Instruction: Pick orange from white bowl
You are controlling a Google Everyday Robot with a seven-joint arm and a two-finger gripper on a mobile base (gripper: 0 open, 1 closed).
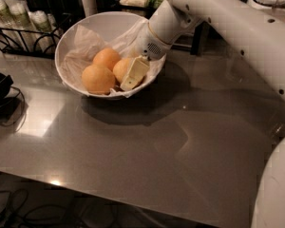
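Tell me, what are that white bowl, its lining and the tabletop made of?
The white bowl looks like glazed ceramic or hard plastic: smooth, even rim. Its lining seems thin paper, crumpled and matte. The table looks like brushed metal, softly mirroring light. The gripper sits in the bowl against the orange.

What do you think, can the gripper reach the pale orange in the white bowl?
Probably yes. The gripper is inside the white bowl, right against the pale orange, with nothing between them.
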